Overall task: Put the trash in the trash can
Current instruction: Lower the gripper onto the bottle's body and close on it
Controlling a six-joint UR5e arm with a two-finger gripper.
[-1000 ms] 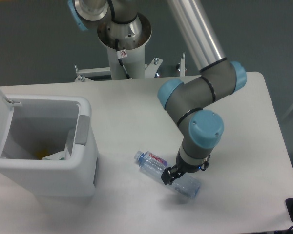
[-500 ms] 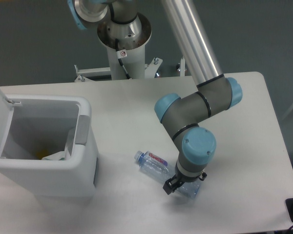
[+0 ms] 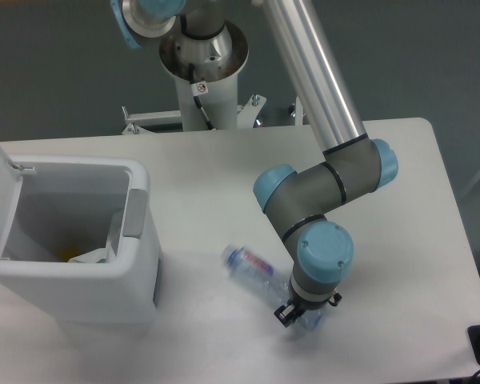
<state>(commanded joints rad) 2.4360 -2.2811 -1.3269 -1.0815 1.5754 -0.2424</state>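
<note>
Here, one bottle [image 3: 256, 269] — one open bin [image 3: 136, 240].

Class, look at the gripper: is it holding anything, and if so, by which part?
The gripper is down on the bottle at its base end, away from the blue cap. Whether the fingers have closed on it cannot be told.

— Any writing you can make out?

— Very little. The clear plastic bottle [image 3: 256, 270], lying to the right of the trash can [image 3: 136, 264], has red lettering on its label, too blurred to read.

— Anything else?

— A small white tag with a red mark on the cable [image 3: 202, 88] at the robot's base column [image 3: 200, 72], behind the trash can. Not legible either.
</note>
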